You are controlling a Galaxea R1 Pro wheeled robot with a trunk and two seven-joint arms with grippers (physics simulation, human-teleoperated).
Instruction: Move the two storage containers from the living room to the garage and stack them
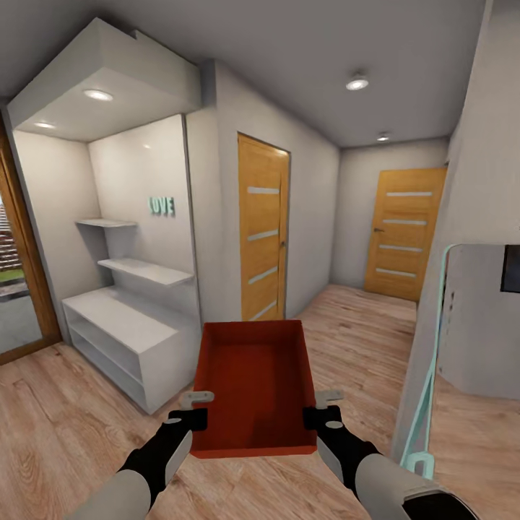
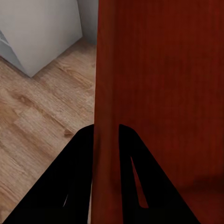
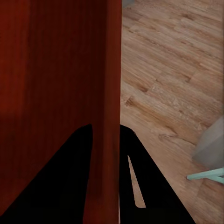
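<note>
Hallway with light wood-plank flooring (image 1: 58, 426). One red-orange storage container (image 1: 253, 386) held out in front of the robot at 6 o'clock in the head view, carried level above the flooring, open side up, nothing visible inside.

Left gripper (image 1: 193, 419) clamped on the container's left wall; left wrist view shows one of its fingers (image 2: 77, 182) on each side of the wall. Right gripper (image 1: 315, 417) clamped likewise on the right wall.

White shelving unit (image 1: 126, 336) at 9 o'clock. Orange doors: near door (image 1: 262, 227) at 12 o'clock, far door (image 1: 403, 231) at 2 o'clock.
</note>
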